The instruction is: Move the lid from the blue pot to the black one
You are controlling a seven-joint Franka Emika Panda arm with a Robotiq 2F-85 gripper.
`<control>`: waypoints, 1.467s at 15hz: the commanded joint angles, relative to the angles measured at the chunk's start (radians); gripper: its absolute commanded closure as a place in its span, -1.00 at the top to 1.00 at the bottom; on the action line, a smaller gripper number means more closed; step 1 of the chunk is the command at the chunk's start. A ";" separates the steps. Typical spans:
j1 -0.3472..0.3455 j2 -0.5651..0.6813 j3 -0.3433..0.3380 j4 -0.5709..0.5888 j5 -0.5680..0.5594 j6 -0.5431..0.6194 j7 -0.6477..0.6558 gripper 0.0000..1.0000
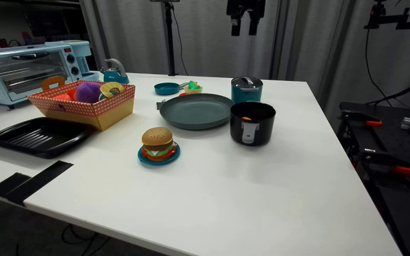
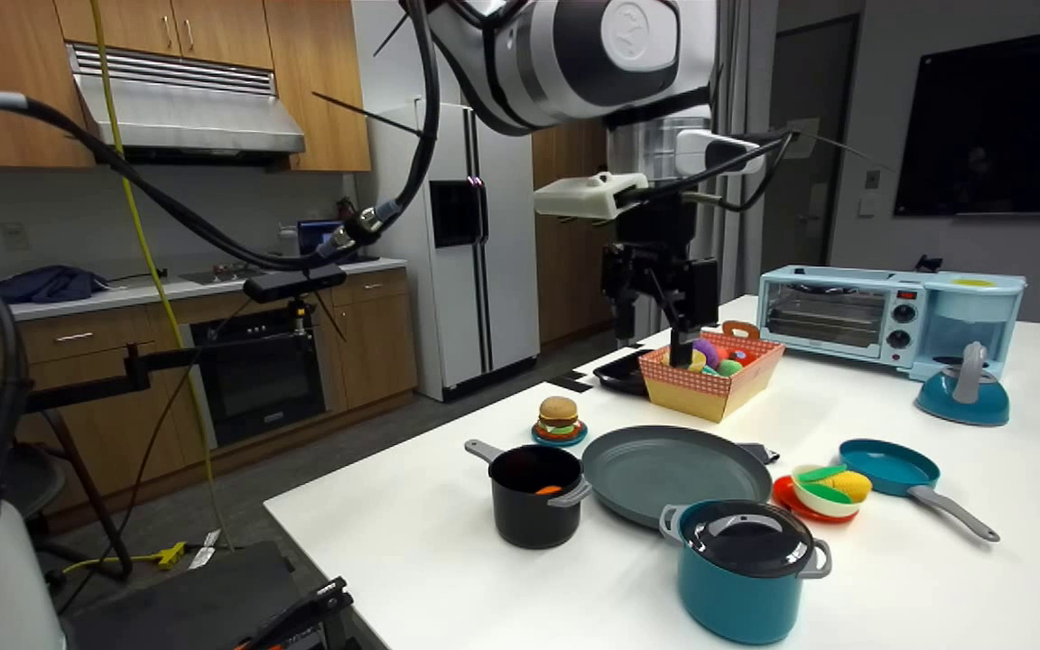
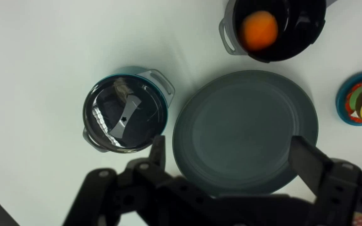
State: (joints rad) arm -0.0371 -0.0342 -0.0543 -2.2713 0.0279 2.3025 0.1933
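The lid (image 1: 243,81) is round, dark and glossy with a grey bar handle on top. It lies on the blue pot (image 1: 246,95), and this shows in both exterior views, on the lid (image 2: 746,546) and the teal pot (image 2: 737,600). In the wrist view the lid (image 3: 143,121) is left of the jaws. The black pot (image 1: 266,126) stands uncovered with an orange thing inside; it also shows in an exterior view (image 2: 529,519) and at the top of the wrist view (image 3: 297,31). My gripper (image 3: 228,139) is open and empty, high above the table (image 1: 244,32).
A large grey-green pan (image 1: 196,110) lies beside both pots. A toy burger (image 1: 157,144) on a blue dish, a basket of toy food (image 1: 116,115), a black tray (image 1: 41,137), a small blue pan (image 2: 886,465) and a bowl of vegetables (image 2: 822,496) stand around.
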 commanded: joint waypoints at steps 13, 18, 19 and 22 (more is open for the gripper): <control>-0.004 0.119 -0.097 -0.013 -0.190 0.250 0.786 1.00; -0.003 0.140 -0.100 -0.011 -0.222 0.224 0.890 1.00; -0.004 0.151 -0.100 -0.007 -0.222 0.231 0.899 1.00; -0.008 0.174 -0.107 -0.006 -0.214 0.247 0.908 1.00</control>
State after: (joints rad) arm -0.0421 0.1193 -0.1526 -2.2851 -0.1611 2.5442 1.0564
